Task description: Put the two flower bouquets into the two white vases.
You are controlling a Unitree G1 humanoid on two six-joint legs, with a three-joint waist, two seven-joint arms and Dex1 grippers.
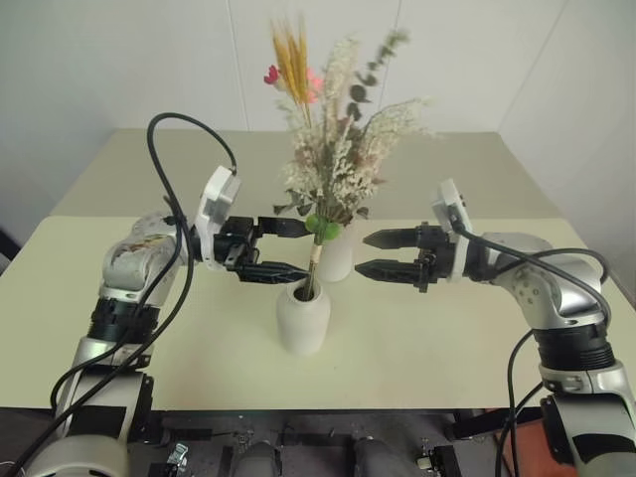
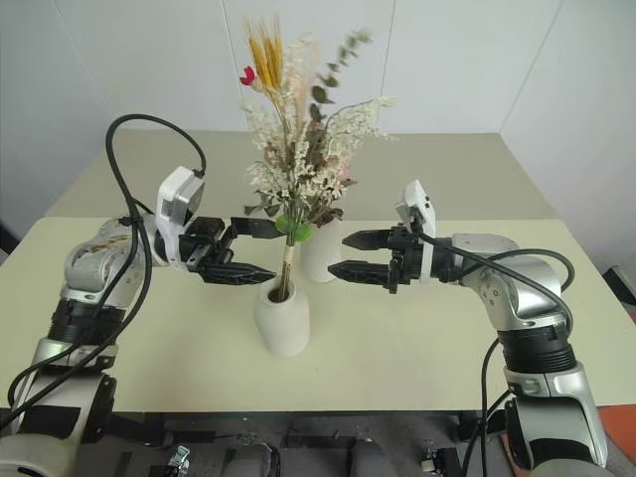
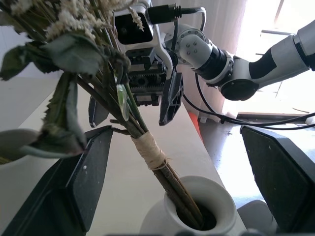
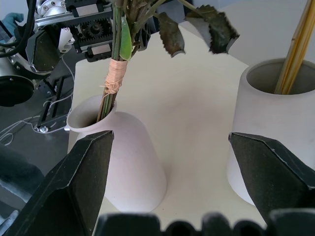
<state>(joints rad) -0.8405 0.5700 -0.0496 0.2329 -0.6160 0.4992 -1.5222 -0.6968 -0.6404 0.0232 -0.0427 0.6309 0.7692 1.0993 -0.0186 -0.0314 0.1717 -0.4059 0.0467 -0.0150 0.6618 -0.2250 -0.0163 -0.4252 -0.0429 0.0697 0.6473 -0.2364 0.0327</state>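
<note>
- Bouquets both stand in vases: the cream-white bunch [image 1: 333,164] stems in the front vase [image 1: 302,316], the wheat bunch [image 1: 293,60] in the rear vase [image 1: 336,253].
- Left eye view: left gripper [image 1: 283,249] and right gripper [image 1: 383,253] flank the upright stems, both spread, holding nothing; the left is nearer.
- Left wrist view: the bound stems [image 3: 152,152] lean between its open fingers.
- Right wrist view: both vases stand just beside each other.

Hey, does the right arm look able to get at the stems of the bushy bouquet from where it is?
Probably yes: the right gripper is open, level with the bushy bouquet's tied stems, with bare space between.
</note>
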